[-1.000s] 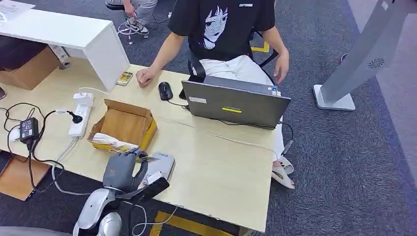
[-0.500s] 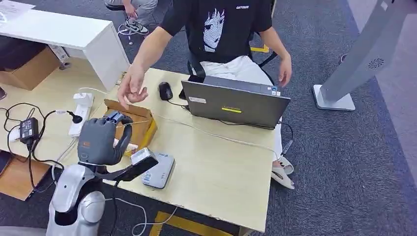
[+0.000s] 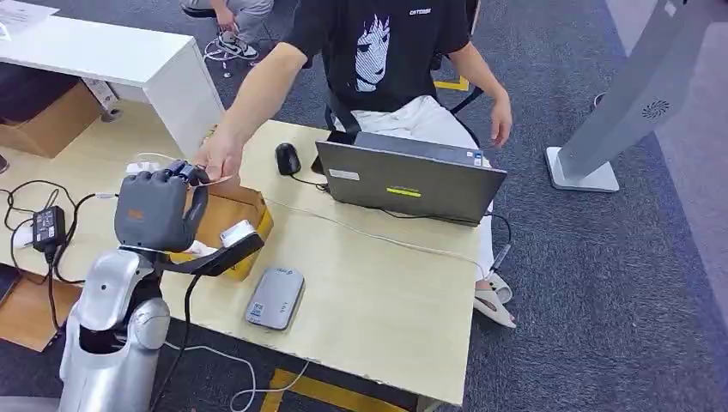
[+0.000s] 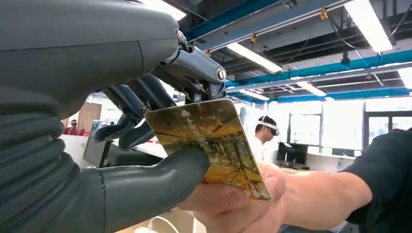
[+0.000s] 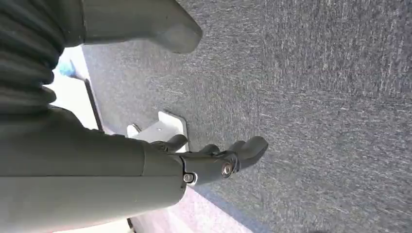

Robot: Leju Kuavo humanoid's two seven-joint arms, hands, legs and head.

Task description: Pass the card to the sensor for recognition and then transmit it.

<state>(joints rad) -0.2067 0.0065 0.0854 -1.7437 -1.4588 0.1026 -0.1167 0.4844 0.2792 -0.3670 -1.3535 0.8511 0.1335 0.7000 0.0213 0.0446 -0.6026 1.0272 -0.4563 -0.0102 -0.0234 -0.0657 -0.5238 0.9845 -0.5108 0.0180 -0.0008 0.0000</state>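
The card (image 4: 209,145) is pinched between the left hand's (image 3: 154,210) thumb and fingers (image 4: 194,73) above the open cardboard box (image 3: 225,215) — a seated person's hand (image 3: 216,159) grips its far end too. The grey sensor (image 3: 276,297) lies on the tabletop (image 3: 386,292) just beside the box. The right hand (image 5: 214,160) hangs over carpet, fingers extended, holding nothing.
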